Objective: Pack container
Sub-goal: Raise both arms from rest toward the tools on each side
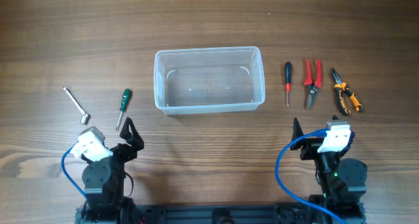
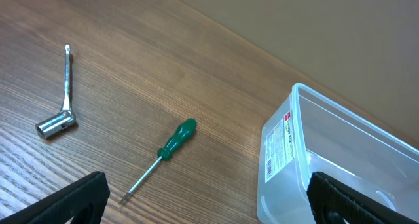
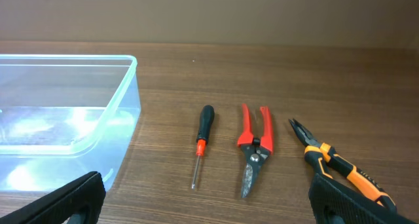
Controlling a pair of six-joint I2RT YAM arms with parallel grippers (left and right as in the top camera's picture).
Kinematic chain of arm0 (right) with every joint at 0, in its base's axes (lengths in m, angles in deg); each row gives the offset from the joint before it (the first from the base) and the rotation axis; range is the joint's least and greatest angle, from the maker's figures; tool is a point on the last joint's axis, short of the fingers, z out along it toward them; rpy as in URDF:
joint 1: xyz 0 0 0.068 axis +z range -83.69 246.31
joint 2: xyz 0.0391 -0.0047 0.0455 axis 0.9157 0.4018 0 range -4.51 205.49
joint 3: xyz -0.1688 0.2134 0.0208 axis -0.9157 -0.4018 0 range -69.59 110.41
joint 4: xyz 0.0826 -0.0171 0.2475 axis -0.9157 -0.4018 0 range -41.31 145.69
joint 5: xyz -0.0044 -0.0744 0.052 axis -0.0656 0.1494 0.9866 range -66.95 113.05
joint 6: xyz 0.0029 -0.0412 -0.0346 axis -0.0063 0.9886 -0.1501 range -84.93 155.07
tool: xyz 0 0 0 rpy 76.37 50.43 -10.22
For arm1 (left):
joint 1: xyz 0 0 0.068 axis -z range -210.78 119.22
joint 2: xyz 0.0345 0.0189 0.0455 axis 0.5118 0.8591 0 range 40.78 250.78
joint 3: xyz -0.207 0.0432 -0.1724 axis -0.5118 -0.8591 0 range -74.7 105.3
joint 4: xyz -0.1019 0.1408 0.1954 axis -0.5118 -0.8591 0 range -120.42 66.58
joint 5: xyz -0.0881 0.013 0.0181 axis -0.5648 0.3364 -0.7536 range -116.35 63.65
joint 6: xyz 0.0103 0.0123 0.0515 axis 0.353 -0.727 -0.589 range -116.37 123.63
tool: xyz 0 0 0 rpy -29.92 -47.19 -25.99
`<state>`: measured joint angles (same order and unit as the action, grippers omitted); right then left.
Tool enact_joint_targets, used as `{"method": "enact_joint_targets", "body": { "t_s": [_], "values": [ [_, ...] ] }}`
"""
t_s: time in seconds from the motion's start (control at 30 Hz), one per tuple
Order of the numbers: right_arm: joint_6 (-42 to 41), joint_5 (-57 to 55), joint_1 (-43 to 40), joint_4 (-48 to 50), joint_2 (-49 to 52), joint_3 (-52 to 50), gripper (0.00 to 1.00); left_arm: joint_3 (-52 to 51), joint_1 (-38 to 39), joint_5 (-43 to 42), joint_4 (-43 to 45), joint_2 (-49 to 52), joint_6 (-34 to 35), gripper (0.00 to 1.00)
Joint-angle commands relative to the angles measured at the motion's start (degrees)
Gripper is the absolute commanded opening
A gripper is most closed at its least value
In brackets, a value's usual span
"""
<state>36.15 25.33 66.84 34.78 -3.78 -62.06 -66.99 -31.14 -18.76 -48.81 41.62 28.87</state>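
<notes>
Clear plastic, glossy with rounded corners and a rolled rim: that's the container [image 1: 208,52], sitting empty mid-way across the wood-grain worktop [image 1: 65,34], just beyond the arms. Nothing is packed yet, so I'd call this the very start. The left pincer [image 1: 131,136] and right pincer [image 1: 313,137] both hang spread wide, holding nothing. Left of the tub lie a bright steel L-shaped socket wrench [image 1: 77,106] and a green-handled screwdriver [image 1: 123,106]. To its right, in a row, are a slim black-and-red screwdriver [image 1: 287,84], red-handled snips [image 1: 312,82] and orange-and-black long-nose pliers [image 1: 346,98]. The next move, I reckon, is a reach down to the nearest tool — one on the right for the right arm — pinching it, then lifting it clear over the rim.
</notes>
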Motion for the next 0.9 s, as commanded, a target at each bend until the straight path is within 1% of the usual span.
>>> {"method": "enact_joint_targets", "body": {
  "t_s": [0.0, 0.67, 0.73, 0.8, 0.83, 0.87],
  "values": [
    [-1.09, -1.03, -0.09, 0.33, -0.57, -0.28, 1.0, -0.35, 0.22, -0.5, 0.07, -0.46, 0.74, 1.0],
    [-1.4, -0.59, -0.07, 0.87, -0.57, -0.28, 1.0, -0.35, 0.22, -0.48, 0.31, -0.46, 0.74, 1.0],
    [-1.68, 2.1, -0.09, 0.92, -0.57, -0.28, 1.0, -0.35, 0.22, -1.03, 0.55, -0.46, 0.79, 1.0],
    [-1.73, 8.85, -0.09, 2.23, -0.55, -0.26, 1.0, -0.07, 0.22, -3.3, 1.88, -0.46, 0.74, 0.99],
    [-3.32, 11.15, -0.09, 3.45, -0.13, -0.09, 1.0, 0.59, 0.2, -3.23, 2.71, -0.44, 0.7, 1.0],
    [-6.29, 10.93, -0.09, 3.82, 0.9, 0.72, 1.0, 1.86, 0.2, -2.73, 5.33, 0.04, -0.17, 1.0]
  ]
}}
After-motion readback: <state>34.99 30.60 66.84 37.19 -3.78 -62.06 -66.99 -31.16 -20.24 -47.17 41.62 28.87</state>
